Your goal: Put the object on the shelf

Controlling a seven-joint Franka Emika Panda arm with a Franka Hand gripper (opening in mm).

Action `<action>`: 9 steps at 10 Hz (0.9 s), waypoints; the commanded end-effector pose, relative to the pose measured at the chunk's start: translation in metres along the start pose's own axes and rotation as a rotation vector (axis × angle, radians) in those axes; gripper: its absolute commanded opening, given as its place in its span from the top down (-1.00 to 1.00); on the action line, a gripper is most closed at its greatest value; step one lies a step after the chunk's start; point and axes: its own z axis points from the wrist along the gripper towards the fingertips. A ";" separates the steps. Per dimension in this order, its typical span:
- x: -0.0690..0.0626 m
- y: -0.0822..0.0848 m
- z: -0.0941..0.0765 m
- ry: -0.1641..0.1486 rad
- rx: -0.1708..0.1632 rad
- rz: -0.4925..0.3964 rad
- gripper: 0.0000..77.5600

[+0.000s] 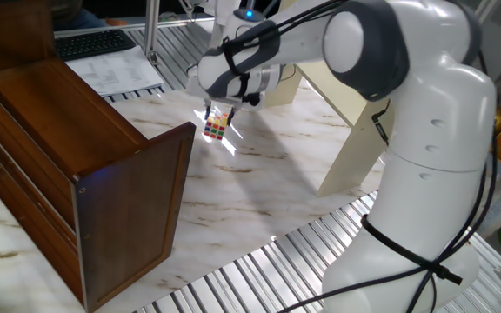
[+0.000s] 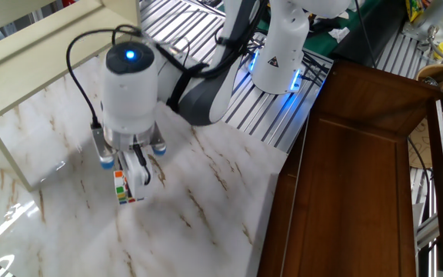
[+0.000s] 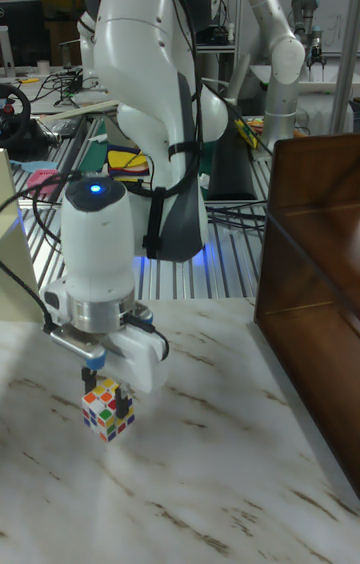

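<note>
The object is a small multicoloured cube (image 1: 217, 128) (image 2: 124, 189) (image 3: 108, 410). My gripper (image 1: 220, 116) (image 2: 131, 178) (image 3: 108, 386) points straight down and is shut on its top. The cube hangs a little above the marble table (image 1: 259, 191), with its shadow underneath in the tall fixed view. The cream shelf (image 1: 352, 143) stands behind and to the right of the gripper in one fixed view. In the other fixed view the shelf (image 2: 43, 35) is at the upper left, its boards just beyond the gripper.
A large dark brown cabinet (image 1: 76, 165) (image 2: 360, 177) (image 3: 312, 254) takes up one side of the table, close to the cube. A keyboard (image 1: 94, 42) and papers (image 1: 120, 71) lie beyond the table. My arm's white base (image 1: 424, 209) stands at the table edge.
</note>
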 end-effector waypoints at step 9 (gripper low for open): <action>0.001 0.008 -0.110 0.043 0.015 -0.056 0.96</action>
